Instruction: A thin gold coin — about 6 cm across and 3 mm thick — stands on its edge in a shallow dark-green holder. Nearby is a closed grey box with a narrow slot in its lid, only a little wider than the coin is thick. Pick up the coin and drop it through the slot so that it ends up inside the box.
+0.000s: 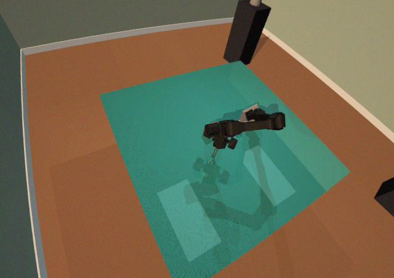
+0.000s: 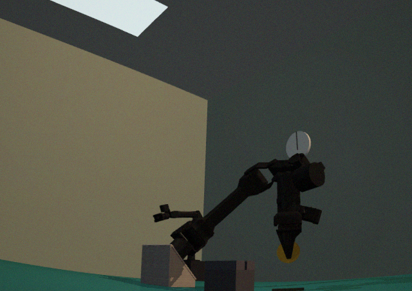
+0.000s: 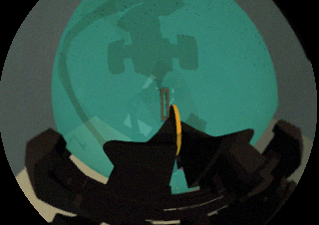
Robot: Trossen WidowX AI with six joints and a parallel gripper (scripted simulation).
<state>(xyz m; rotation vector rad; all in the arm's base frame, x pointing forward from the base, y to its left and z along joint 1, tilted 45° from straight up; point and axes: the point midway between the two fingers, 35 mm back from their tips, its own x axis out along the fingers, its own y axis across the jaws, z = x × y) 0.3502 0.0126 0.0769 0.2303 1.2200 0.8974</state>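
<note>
My gripper [image 2: 288, 257] [image 3: 170, 120] points down, shut on the gold coin [image 2: 296, 252] [image 3: 178, 131]. The coin stands on edge between the fingertips, edge-on in the wrist view and face-on in the exterior view. It hangs clear above the holder [image 2: 288, 289] [image 3: 161, 105], with a visible gap. The holder shows as a small empty rectangular frame in the wrist view. The closed grey box [image 2: 219, 275] stands left of the coin in the exterior view, lower than it, with a dark narrow slot [image 2: 246, 265]. In the top view the arm hides most of the box.
A pale slant-topped block [image 2: 155, 264] [image 1: 251, 107] stands near the arm's base, farther left than the box in the exterior view. The arm [image 1: 257, 125] reaches over the green mat [image 1: 152, 109]. A tall dark pedestal [image 1: 241, 30] stands beyond the mat's far corner.
</note>
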